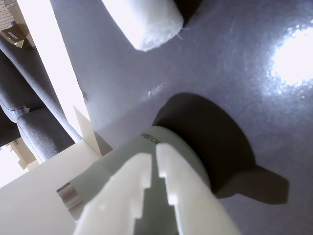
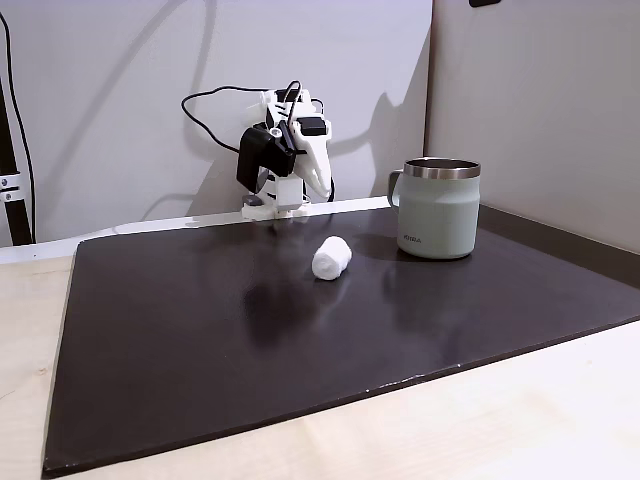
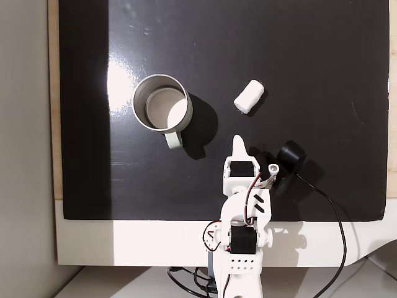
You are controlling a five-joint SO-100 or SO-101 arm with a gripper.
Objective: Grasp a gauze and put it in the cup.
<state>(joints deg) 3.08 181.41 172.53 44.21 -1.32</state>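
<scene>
The gauze point(image 2: 332, 258) is a small white roll lying on its side in the middle of the dark mat, also seen as the gauze point(image 3: 249, 97) from above and the gauze point(image 1: 146, 24) at the top of the wrist view. The cup point(image 2: 438, 208) stands upright to its right in that fixed view, pale grey-green with a steel rim and handle. From above, the cup point(image 3: 135, 93) is open and holds nothing. My gripper point(image 3: 238, 144) is shut on nothing, folded back near the arm's base, short of both things. In the wrist view my gripper point(image 1: 155, 152) shows in front of the cup point(image 1: 181, 144).
A dark mat point(image 2: 300, 350) covers a light wooden table point(image 2: 500, 420). The arm's base point(image 3: 239, 248) sits at the mat's back edge with a black cable point(image 3: 335, 217) trailing off. A white wall panel point(image 2: 120, 100) stands behind the arm.
</scene>
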